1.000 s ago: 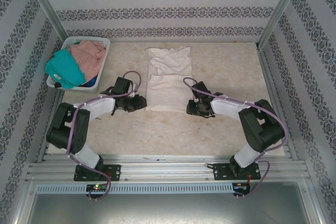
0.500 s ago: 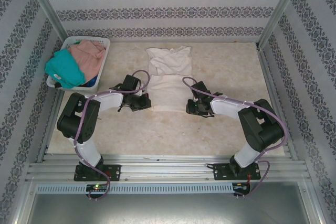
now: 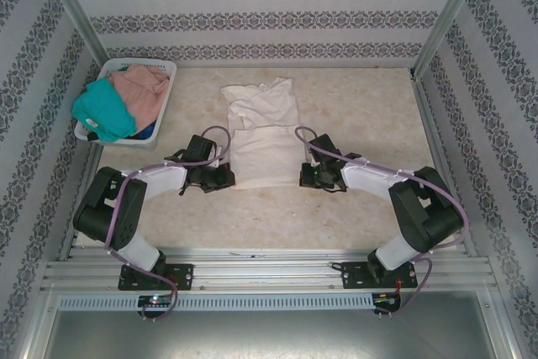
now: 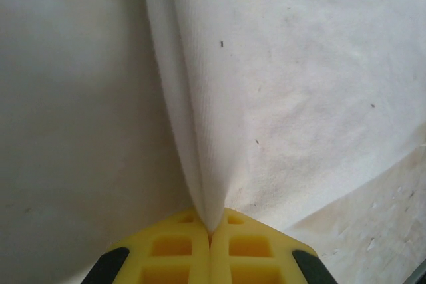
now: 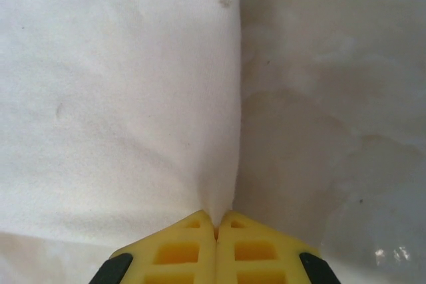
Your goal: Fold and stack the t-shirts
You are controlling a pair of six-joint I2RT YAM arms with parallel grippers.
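Observation:
A cream t-shirt (image 3: 262, 136) lies folded into a long strip in the middle of the table. My left gripper (image 3: 229, 177) is shut on its near left corner; the cloth (image 4: 219, 131) rises in a pinched fold from between the yellow pads (image 4: 174, 251). At the near right corner my right gripper (image 3: 304, 176) is shut on the shirt's edge (image 5: 133, 111), which pinches between its yellow pads (image 5: 249, 251). A teal t-shirt (image 3: 102, 109) and a dusty-pink t-shirt (image 3: 143, 90) are heaped in the basket at the far left.
The white lattice basket (image 3: 165, 66) sits at the table's far left corner. Patterned walls and metal posts (image 3: 445, 14) close in the table. A metal rail (image 3: 269, 271) with the arm bases runs along the near edge.
Both grippers closed on the cream shirt's near corners. The shirt shifted left and toward the near edge, its near hem drawn wider and its far end pulled askew.

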